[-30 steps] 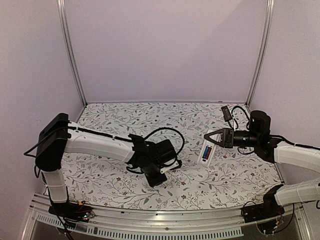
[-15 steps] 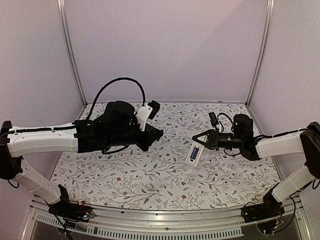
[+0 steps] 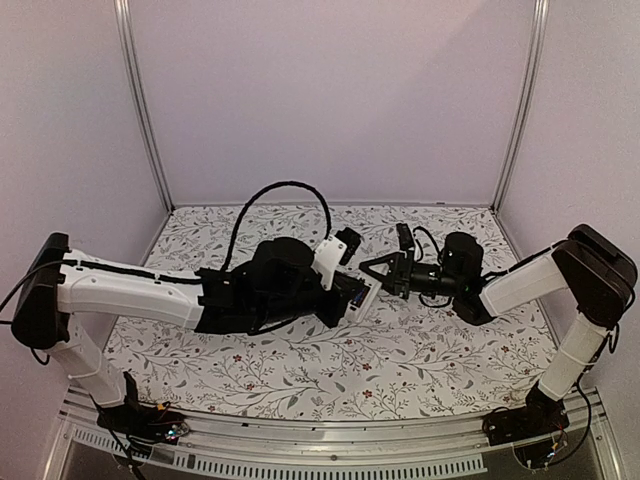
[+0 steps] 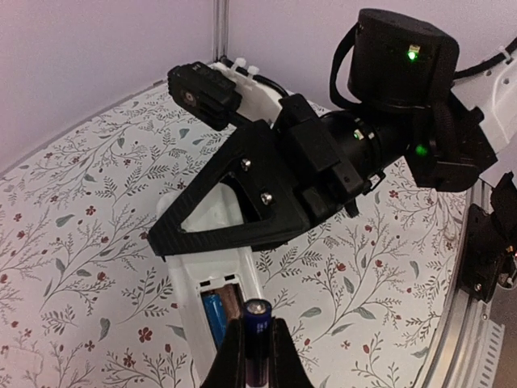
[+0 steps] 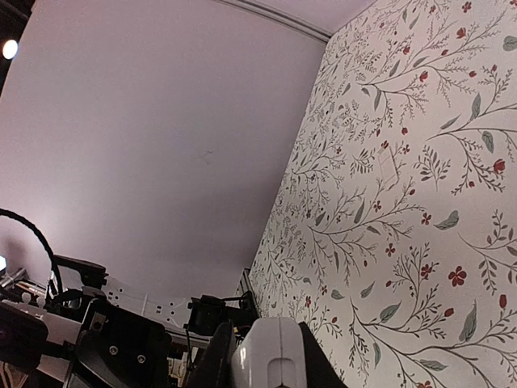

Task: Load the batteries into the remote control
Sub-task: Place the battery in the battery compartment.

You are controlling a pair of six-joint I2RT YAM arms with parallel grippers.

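My right gripper (image 3: 368, 272) is shut on one end of the white remote control (image 3: 363, 294) and holds it above the table, battery bay up. In the left wrist view the open bay of the remote control (image 4: 182, 279) holds the bright blue battery (image 4: 213, 315), with an empty slot beside it. My left gripper (image 4: 258, 331) is shut on the black battery (image 4: 258, 312), pale tip forward, just over the bay's near end. In the right wrist view the remote's white end (image 5: 271, 360) sits between my right gripper's fingers (image 5: 216, 356).
The table has a floral cloth (image 3: 430, 350), with pale walls on three sides and metal posts (image 3: 140, 100) at the back corners. A metal rail (image 3: 330, 440) runs along the near edge. My two arms meet at mid-table.
My left arm has swung from nearer the front to mid-table, bringing the black battery to the remote's bay. My right gripper has carried the remote further left.
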